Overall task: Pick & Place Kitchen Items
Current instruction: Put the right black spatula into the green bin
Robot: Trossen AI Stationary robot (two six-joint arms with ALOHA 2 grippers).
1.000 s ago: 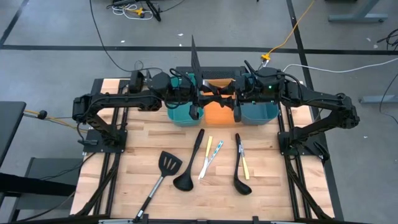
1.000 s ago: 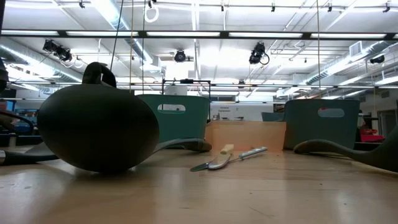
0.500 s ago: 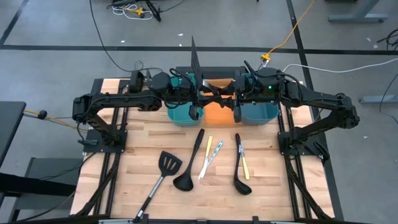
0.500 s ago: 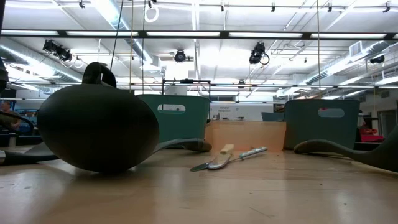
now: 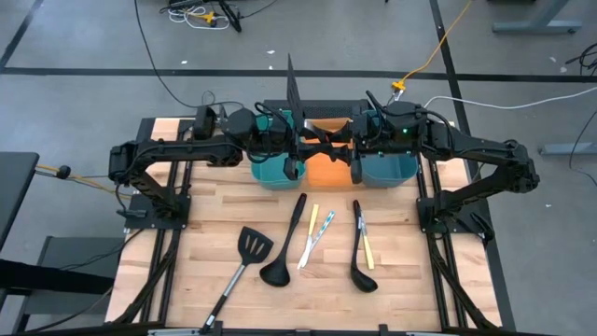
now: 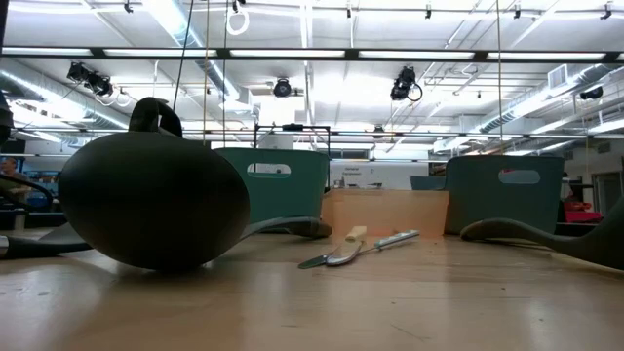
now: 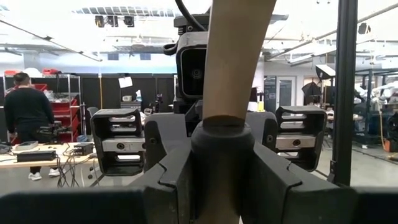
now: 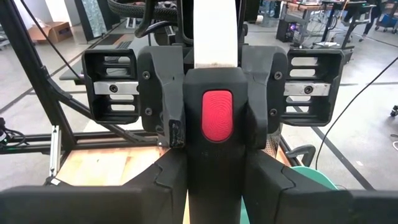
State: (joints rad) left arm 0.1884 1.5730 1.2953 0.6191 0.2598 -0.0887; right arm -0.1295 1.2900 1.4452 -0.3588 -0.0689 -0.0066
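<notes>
A utensil with a black handle, a red thumb pad (image 8: 216,124) and a pale metal neck with a dark head stands upright above the orange bin (image 5: 326,173). Its head (image 5: 291,84) shows edge-on in the high view. My left gripper (image 5: 308,145) and right gripper (image 5: 338,145) face each other, both shut on it. Lying flat on the table are a black slotted spatula (image 5: 244,259), two black ladles (image 5: 284,247) (image 5: 359,254), and thin yellow (image 5: 311,224) and teal-white (image 5: 323,229) sticks. Neither gripper shows in the low view. My left gripper pinches the utensil's black handle (image 7: 222,162) between its two fingers, just below the pale neck. It comes about level from the table's left. The utensil stands upright, lifted clear. My right gripper pinches the same black handle (image 8: 216,174) between its two fingers, below the red thumb pad. It comes about level from the table's right. The neck rises above the fingers.
Two teal bins (image 5: 275,170) (image 5: 387,170) flank the orange one along the table's far side. A third stick, yellow (image 5: 368,248), lies by the right ladle. Bare wood lies near the front edge. A person (image 7: 25,118) stands in the room beyond.
</notes>
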